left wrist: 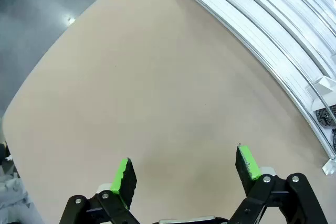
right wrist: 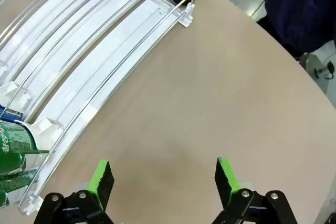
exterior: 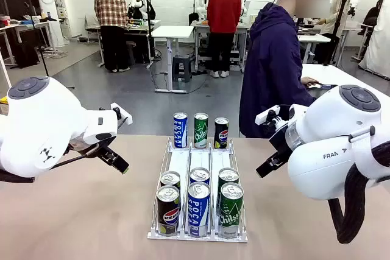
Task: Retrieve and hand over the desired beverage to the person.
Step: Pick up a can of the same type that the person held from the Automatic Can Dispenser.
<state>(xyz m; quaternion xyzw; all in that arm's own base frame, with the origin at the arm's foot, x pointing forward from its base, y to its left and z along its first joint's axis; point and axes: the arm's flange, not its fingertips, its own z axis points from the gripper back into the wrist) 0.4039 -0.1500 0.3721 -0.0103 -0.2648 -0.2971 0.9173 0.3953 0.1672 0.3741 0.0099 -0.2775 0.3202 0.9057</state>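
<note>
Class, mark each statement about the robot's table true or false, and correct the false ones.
1. The left gripper and the right gripper are both open and empty. True.
2. The white rack has three lanes. True.
3. The far Pepsi can stands in the rack's left lane. False: seen from the front, it stands in the right lane.
4. The middle of every lane is full. False: the middles are bare, and the cans stand at the two ends.
5. The person stands at the table's far side. True.
</note>
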